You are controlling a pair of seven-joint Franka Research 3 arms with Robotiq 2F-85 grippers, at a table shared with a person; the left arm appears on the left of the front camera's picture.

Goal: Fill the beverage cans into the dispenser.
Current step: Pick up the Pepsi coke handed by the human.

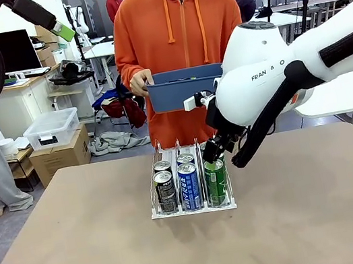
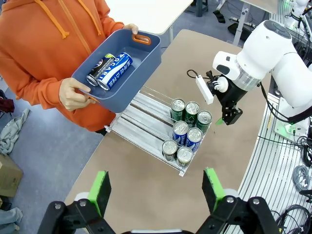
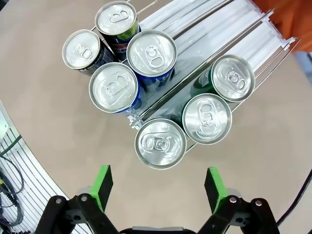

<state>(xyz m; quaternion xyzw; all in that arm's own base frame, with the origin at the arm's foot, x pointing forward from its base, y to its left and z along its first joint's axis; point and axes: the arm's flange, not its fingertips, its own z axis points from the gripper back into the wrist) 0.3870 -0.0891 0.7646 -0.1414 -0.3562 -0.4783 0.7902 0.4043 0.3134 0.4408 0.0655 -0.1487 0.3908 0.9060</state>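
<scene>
The dispenser (image 1: 167, 155) stands mid-table with several beverage cans in three lanes: dark ones (image 1: 165, 190) left, blue ones (image 1: 189, 186) in the middle, green ones (image 1: 216, 181) right. My right gripper (image 3: 158, 183) hovers open just above the front green can (image 3: 160, 143), nothing between its fingers; in the front view the right gripper (image 1: 212, 149) hangs over the green lane. My left gripper (image 2: 157, 187) is open and empty, high above the table, looking down on the dispenser (image 2: 141, 124). Two more cans (image 2: 109, 70), one dark and one blue, lie in the person's bin.
A person in an orange hoodie stands at the far side, holding a blue plastic bin (image 1: 179, 89) in both hands above the table's far edge. The right arm's white body (image 1: 269, 74) fills the space right of the dispenser. Bare tabletop lies left and in front.
</scene>
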